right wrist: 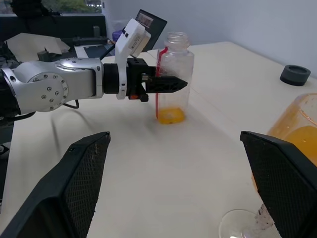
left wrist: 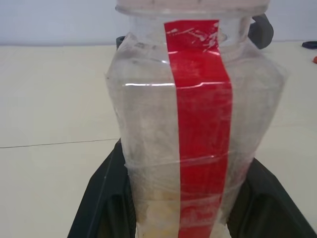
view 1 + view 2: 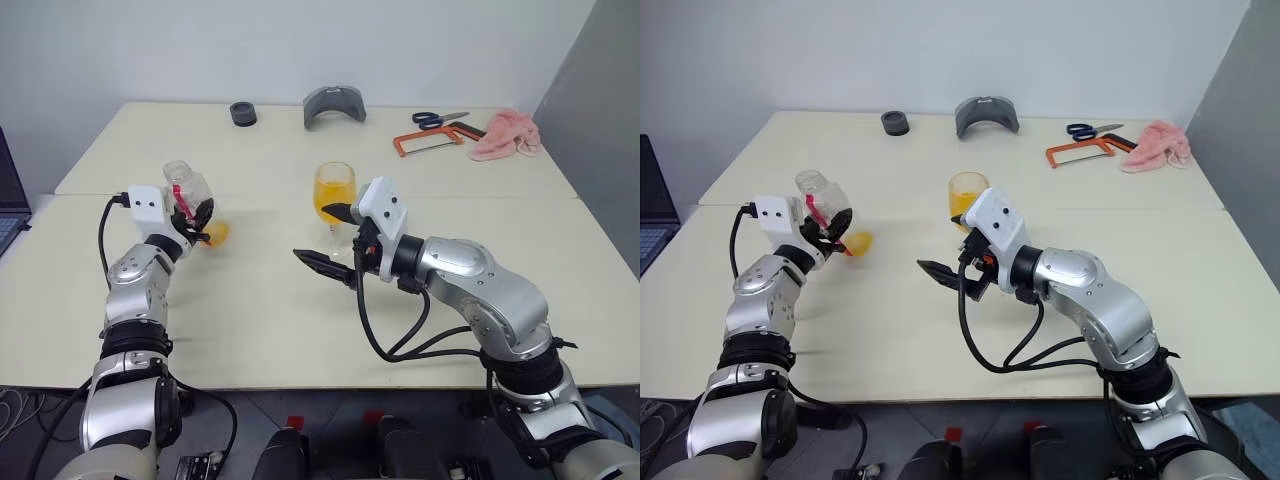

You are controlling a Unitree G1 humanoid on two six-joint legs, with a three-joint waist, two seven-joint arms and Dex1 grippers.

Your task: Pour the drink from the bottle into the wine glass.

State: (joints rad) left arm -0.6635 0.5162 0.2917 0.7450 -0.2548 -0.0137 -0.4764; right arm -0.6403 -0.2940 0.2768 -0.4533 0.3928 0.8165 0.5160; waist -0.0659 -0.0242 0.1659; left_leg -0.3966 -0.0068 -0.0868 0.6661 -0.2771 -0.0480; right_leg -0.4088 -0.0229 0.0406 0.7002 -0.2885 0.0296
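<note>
Left gripper (image 1: 166, 84) flanks the upright bottle (image 1: 172, 77), grip uncertain; right gripper (image 3: 330, 240), jaws wide, hides part of the glass (image 3: 334, 190).

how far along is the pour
Mostly done: the wine glass holds orange drink, and the bottle stands upright on the table, nearly empty. In hand: the left pincer flanks the bottle. Left: letting go. The right pincer is open.

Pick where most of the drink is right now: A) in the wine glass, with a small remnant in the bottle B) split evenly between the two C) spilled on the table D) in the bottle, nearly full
A: the wine glass bowl holds the orange drink, while the bottle, standing upright on the table between the left end effector's fingers, shows a thin layer at its bottom.
</note>
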